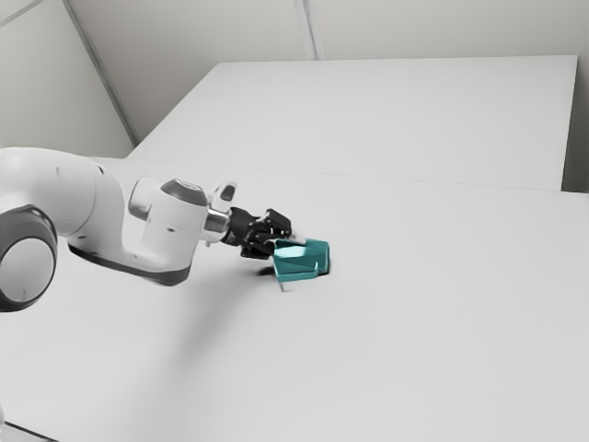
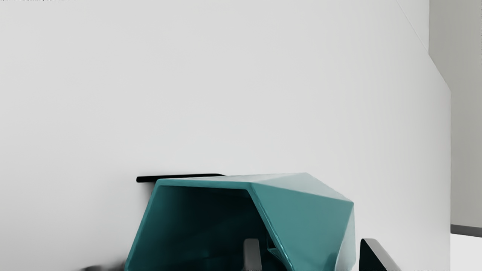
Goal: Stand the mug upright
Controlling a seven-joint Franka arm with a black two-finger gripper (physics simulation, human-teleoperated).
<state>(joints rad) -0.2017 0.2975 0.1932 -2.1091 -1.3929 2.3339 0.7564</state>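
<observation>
Mug (image 1: 304,261) on its side; wall grip recommended.
Advance the end effector (image 2: 310,244) gently, one finger inside the mouth and one outside, close squarely on the wall, then lift slightly and rotate mouth-up before lowering. Fingers stand apart, astride the near wall, not clamped. Mug lies on the bench (image 1: 414,350) just ahead of the end effector, mouth facing it.
</observation>
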